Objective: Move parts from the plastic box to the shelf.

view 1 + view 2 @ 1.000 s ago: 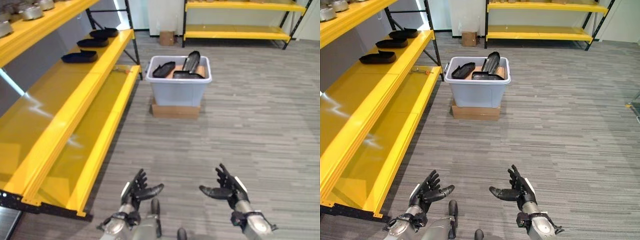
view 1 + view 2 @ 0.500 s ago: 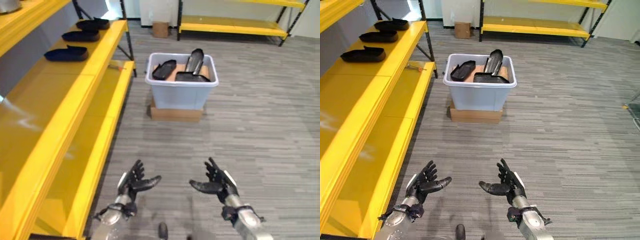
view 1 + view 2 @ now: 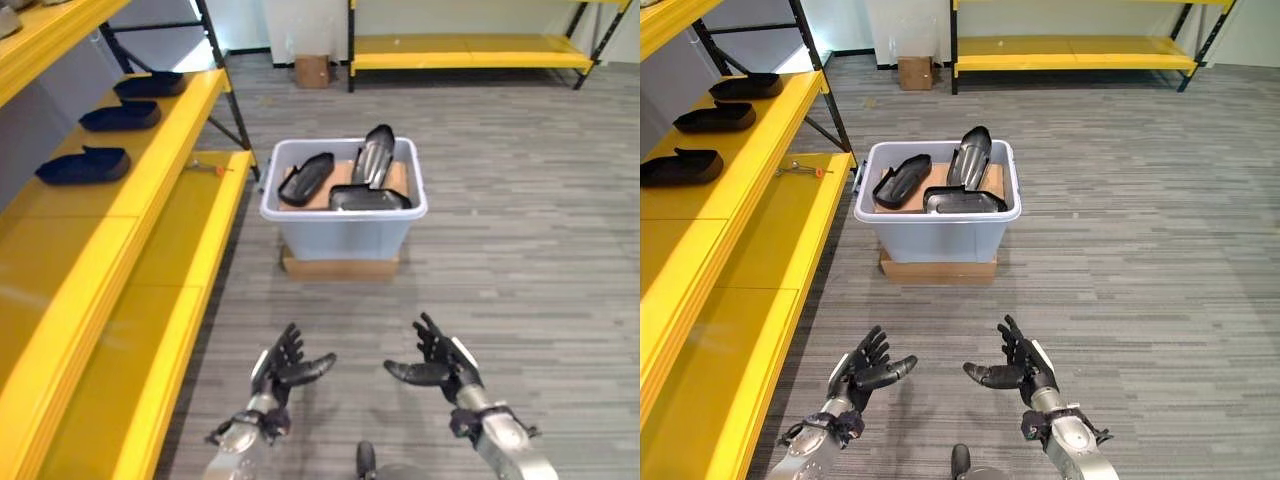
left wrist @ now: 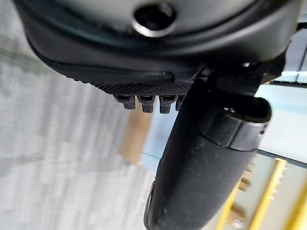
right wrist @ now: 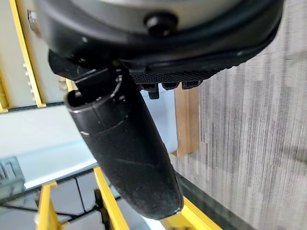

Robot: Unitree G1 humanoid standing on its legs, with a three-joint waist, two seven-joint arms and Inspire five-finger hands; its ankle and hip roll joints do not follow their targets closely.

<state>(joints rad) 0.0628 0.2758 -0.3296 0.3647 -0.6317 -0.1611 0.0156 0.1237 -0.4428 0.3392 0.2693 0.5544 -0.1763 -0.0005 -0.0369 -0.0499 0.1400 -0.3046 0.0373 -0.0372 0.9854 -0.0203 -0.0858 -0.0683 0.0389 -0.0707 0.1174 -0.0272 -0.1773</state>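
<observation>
Inside pale plastic box (image 3: 345, 225), curved black parts (image 3: 306, 178) — glossy

A flat brown cardboard slab (image 3: 341, 266) is seen on the grey wood-grain plank floor (image 3: 520, 230). A small brown cardboard box (image 3: 312, 71) is placed against the far white wall. A second yellow metal rack (image 3: 470, 52) is positioned along that far side. A small orange-handled tool (image 3: 802, 168) is noted at the left.

Bright, even indoor light. Pale glare lies on the yellow shelf (image 3: 120, 260) at nine o'clock. The plastic box (image 3: 344, 215) throws a soft shadow on the floor (image 3: 520, 250). In the wrist views, backgrounds are blurred.
</observation>
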